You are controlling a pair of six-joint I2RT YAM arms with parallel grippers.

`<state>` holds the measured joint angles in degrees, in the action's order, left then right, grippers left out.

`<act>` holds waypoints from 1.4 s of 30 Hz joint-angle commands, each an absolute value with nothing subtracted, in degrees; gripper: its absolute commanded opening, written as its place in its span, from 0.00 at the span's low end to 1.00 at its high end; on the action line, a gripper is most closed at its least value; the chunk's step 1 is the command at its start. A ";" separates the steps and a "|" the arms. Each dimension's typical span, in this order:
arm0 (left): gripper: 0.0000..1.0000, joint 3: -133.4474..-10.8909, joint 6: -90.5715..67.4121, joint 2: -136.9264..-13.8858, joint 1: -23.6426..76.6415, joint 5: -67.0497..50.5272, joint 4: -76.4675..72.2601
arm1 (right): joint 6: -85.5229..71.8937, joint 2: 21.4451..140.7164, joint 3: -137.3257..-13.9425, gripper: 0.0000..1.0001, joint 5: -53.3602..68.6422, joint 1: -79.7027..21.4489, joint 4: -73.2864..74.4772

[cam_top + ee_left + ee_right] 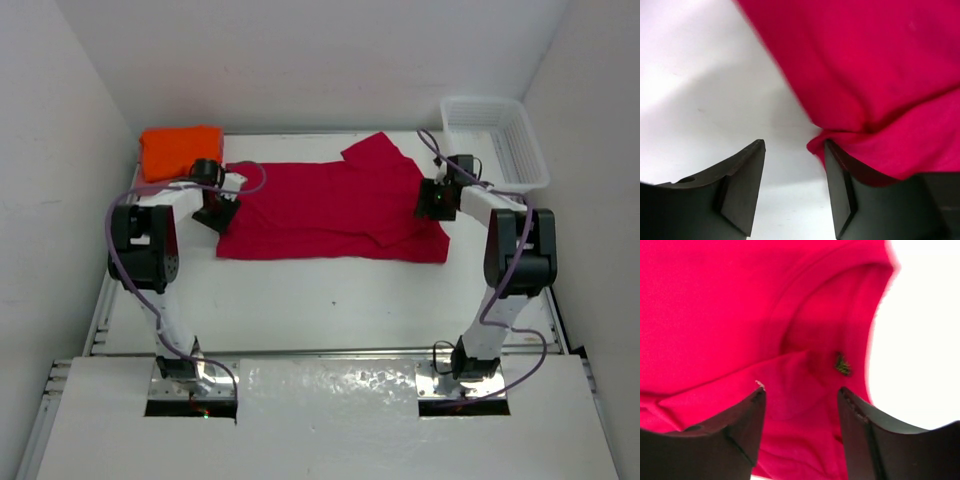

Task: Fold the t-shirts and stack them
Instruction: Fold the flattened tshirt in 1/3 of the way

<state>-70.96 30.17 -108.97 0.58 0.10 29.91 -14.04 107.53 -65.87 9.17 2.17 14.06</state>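
The crimson red t-shirt [330, 210] lies spread across the middle of the table, one sleeve pointing to the back. The bright orange t-shirt [180, 150] sits folded at the back left. The salmon-pink t-shirt is out of view. My left gripper [218, 212] is open at the red shirt's left edge; in the left wrist view the cloth [875, 75] touches its right finger [840, 195], with bare table between the jaws. My right gripper [432, 205] is open low over the shirt's collar [805, 305], cloth showing between its jaws.
A white mesh basket [495, 140] stands at the back right corner. White walls close in the table on the left, back and right. A white board covers the near edge around the arm bases.
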 commanded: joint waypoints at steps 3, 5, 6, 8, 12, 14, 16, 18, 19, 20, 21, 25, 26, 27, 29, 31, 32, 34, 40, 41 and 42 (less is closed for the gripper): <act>0.50 -81.11 22.96 -107.94 -6.92 -3.41 35.22 | -12.82 102.41 -76.99 0.64 -1.75 3.33 24.68; 0.50 -81.83 21.54 -105.74 -8.69 -8.25 36.90 | -14.41 99.94 -75.95 0.65 -0.63 4.39 27.59; 0.50 -81.30 21.53 -104.95 -9.31 -11.83 38.74 | -15.89 97.32 -73.15 0.66 -0.27 5.44 28.29; 0.50 -77.37 20.58 -102.93 -8.97 -16.59 40.86 | -16.61 94.93 -69.37 0.66 3.41 6.06 29.44; 0.53 -69.29 18.90 -102.48 -5.99 -20.23 39.74 | -17.83 91.23 -59.35 0.68 4.92 6.15 28.74; 0.55 -67.51 17.93 -103.44 -5.36 -18.90 37.89 | -19.76 90.79 -56.97 0.69 6.06 6.94 26.46; 0.59 -67.94 17.32 -105.19 -5.36 -18.81 37.62 | -20.56 91.92 -54.15 0.70 7.82 7.38 23.91; 0.60 -69.08 16.88 -107.74 -5.27 -16.53 36.13 | -20.92 93.33 -52.30 0.70 7.29 7.73 22.51; 0.60 -69.87 16.44 -108.80 -5.27 -16.18 35.95 | -21.27 94.12 -51.60 0.70 7.82 7.82 21.72; 0.61 -70.48 16.09 -109.94 -5.36 -16.61 36.03 | -22.14 95.70 -50.81 0.70 8.69 8.00 20.75; 0.62 -71.36 15.65 -111.52 -5.19 -17.66 35.86 | -22.84 96.41 -49.58 0.70 10.53 8.09 18.39; 0.58 -70.58 14.50 -112.50 -3.87 -20.04 34.72 | -27.06 98.44 -47.47 0.65 10.64 8.09 10.92; 0.58 -70.05 14.41 -112.50 -3.52 -20.04 34.54 | -27.59 98.70 -47.46 0.59 10.98 8.09 10.90; 0.46 -69.61 14.41 -112.85 -3.25 -21.17 34.45 | -28.21 98.88 -47.72 0.51 11.42 8.09 10.55; 0.29 -69.52 14.94 -113.55 -2.73 -23.54 35.59 | -29.44 98.96 -47.64 0.25 12.83 8.09 10.64; 0.01 -69.61 15.81 -113.64 -2.81 -24.26 36.21 | -29.88 97.65 -46.32 0.11 13.27 8.09 10.98; 0.00 -69.87 16.17 -113.29 -2.99 -24.17 36.91 | -29.45 96.86 -45.88 0.01 13.01 8.17 11.51; 0.00 -70.05 18.53 -111.45 -4.38 -23.21 39.71 | -28.22 93.70 -45.18 0.00 11.87 8.26 15.98; 0.00 -65.75 29.69 -101.97 -9.14 -13.73 48.58 | -25.75 81.49 -37.90 0.00 8.18 10.11 30.57; 0.00 -63.22 30.75 -99.26 -9.23 -12.58 49.73 | -26.10 79.82 -34.57 0.00 8.26 10.02 32.94; 0.00 -61.89 32.85 -97.84 -9.14 -12.22 50.96 | -26.63 77.89 -32.80 0.00 8.17 10.11 34.09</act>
